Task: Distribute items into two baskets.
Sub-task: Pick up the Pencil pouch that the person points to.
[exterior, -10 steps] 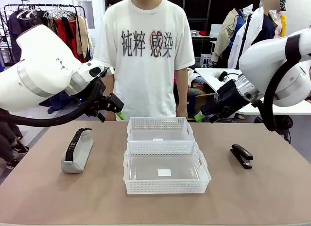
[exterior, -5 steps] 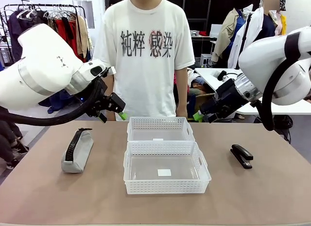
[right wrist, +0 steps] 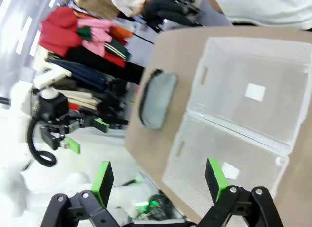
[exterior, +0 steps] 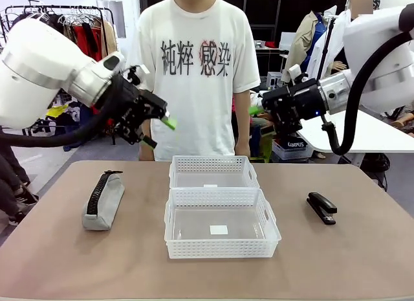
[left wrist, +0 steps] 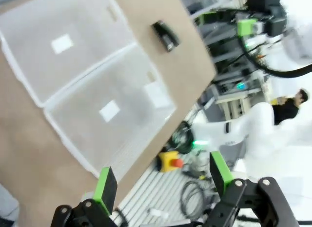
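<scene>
Brown table (exterior: 58, 262) — two white baskets (exterior: 220, 250) at centre, grey pouch (exterior: 103, 200) left, black stapler (exterior: 321, 207) right; clothes rack (exterior: 97, 30) behind. Left end effector (left wrist: 163, 175) and right end effector (right wrist: 158, 180) hover spread — empty.

The pouch (exterior: 103, 202) is soft matt grey cloth with a ribbed black zipper strip (exterior: 98, 191), the near basket (exterior: 220, 248) and far basket (exterior: 213, 163) are translucent white plastic with perforated rims, the stapler (exterior: 321, 207) is smooth black, and the desk (exterior: 65, 262) is matt brown.
</scene>
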Action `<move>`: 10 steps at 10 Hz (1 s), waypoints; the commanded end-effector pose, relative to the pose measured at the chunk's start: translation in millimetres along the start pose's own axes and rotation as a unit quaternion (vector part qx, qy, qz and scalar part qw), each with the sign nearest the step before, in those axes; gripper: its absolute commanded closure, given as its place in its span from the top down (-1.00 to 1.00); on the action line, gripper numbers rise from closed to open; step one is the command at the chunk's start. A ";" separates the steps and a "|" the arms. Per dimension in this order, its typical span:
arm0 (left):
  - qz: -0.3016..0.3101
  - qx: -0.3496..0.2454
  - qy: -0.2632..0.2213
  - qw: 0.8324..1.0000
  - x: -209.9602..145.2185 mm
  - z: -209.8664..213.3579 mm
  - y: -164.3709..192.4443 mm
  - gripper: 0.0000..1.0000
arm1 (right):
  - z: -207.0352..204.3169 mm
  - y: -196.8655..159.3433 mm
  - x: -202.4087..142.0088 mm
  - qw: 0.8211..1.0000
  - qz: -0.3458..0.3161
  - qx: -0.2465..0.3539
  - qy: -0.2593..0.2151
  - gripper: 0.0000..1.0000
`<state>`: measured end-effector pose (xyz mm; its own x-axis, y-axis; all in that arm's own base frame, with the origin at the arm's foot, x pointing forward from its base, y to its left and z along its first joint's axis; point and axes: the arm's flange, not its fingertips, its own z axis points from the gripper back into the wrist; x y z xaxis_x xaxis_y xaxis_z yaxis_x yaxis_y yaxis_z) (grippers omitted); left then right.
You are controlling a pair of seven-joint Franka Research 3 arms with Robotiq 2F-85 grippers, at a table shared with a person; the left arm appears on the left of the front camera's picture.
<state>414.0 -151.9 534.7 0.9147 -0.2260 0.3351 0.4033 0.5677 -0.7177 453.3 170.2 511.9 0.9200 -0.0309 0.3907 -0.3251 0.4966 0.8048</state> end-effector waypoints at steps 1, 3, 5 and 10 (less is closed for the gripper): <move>0.015 -0.071 -0.054 0.996 8.5 16.2 6.0 1.00 | 2.3 2.7 12.7 0.998 -0.019 0.057 -0.034 1.00; 0.020 -0.094 -0.096 0.991 10.3 39.0 3.5 1.00 | 17.5 7.5 23.0 0.992 -0.028 0.101 -0.065 1.00; 0.031 -0.113 -0.107 0.987 12.1 55.8 8.4 1.00 | 38.8 7.1 34.8 0.985 -0.052 0.137 -0.090 1.00; 0.045 -0.110 -0.113 0.987 11.9 66.6 16.3 1.00 | 59.8 1.2 41.9 0.983 -0.074 0.133 -0.100 1.00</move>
<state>429.8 -97.2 565.2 0.9222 -0.0022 0.3867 0.3561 0.3947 -0.8470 478.6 117.9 554.8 0.9054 -0.2638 0.3326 -0.2719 0.2414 0.9316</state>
